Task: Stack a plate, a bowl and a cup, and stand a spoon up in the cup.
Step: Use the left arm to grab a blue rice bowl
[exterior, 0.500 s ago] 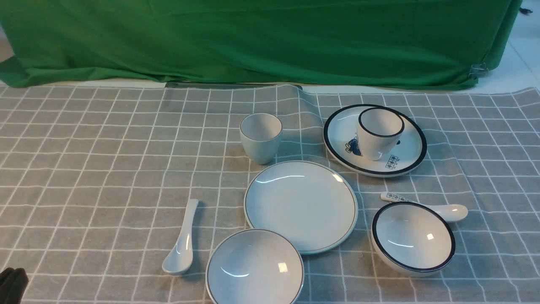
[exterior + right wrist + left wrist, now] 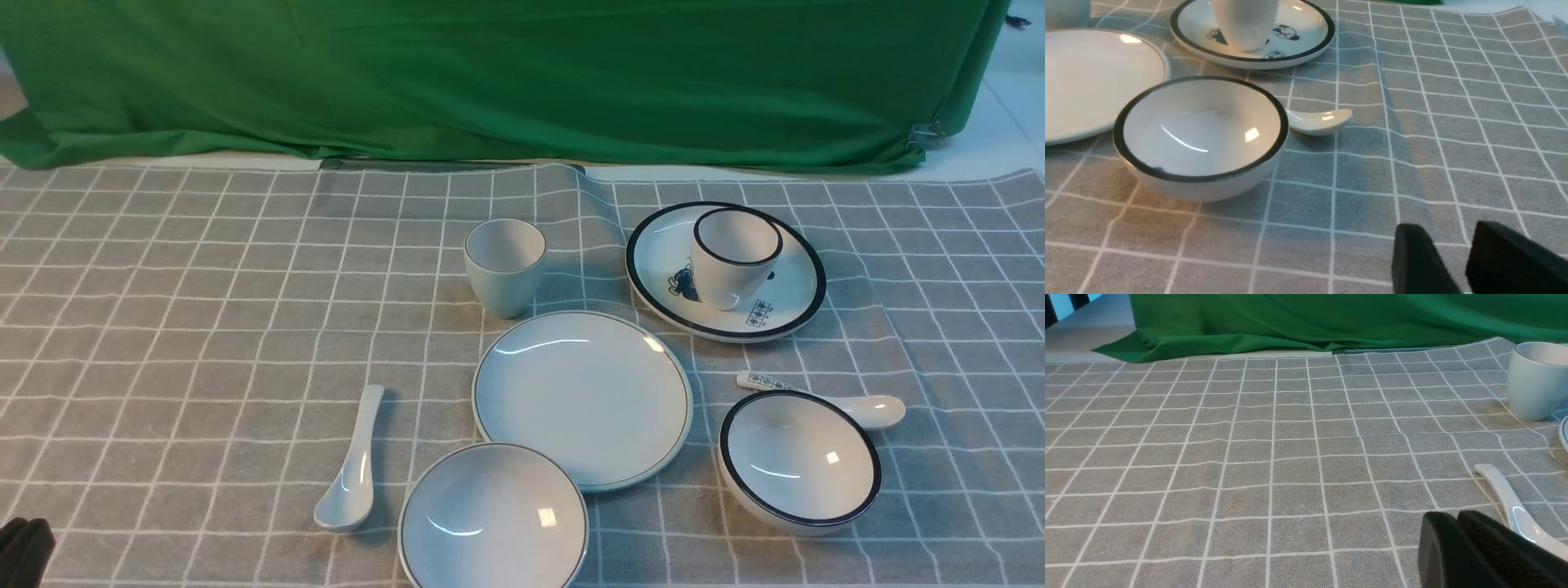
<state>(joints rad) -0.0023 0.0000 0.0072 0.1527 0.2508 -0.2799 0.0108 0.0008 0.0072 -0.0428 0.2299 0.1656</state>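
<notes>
Left claw (image 2: 1455,514) sits narrow, fingers together, nothing in it. Right claw (image 2: 1445,226) stands partly open, also unloaded.

Front view: plate (image 2: 581,400) is at centre, just below mid-frame. Bowl (image 2: 494,523) is at bottom centre, its rim reaching over the plate's near edge; can't tell if they touch. Cup (image 2: 505,269) is upright above the plate, upper centre. Spoon (image 2: 353,465) lies lower left of centre, handle pointing up-frame. I count one stack, the black-rimmed cup on its plate.

Risks as I judge them. Bowl sits so tight to the plate that a sloppy grab on its upper-right rim could shove the plate. Cup has smooth round walls; an off-centre pinch could tip it or spin it out. Spoon will be top-heavy in a small cup, so a hard release could knock the whole stack. Wrong-set mix-up too: black-rimmed bowl (image 2: 800,465) at lower right, black-rimmed cup (image 2: 732,265) on its plate (image 2: 653,282) at upper right, marked spoon (image 2: 878,411) behind that bowl.

Room: left half of frame is bare cloth (image 2: 163,327) apart from the spoon, good for the left arm. Right side is tighter; gap between plate and black-rimmed bowl is slim. Bowl is cut by the bottom frame edge, so I can't see its near rim.
</notes>
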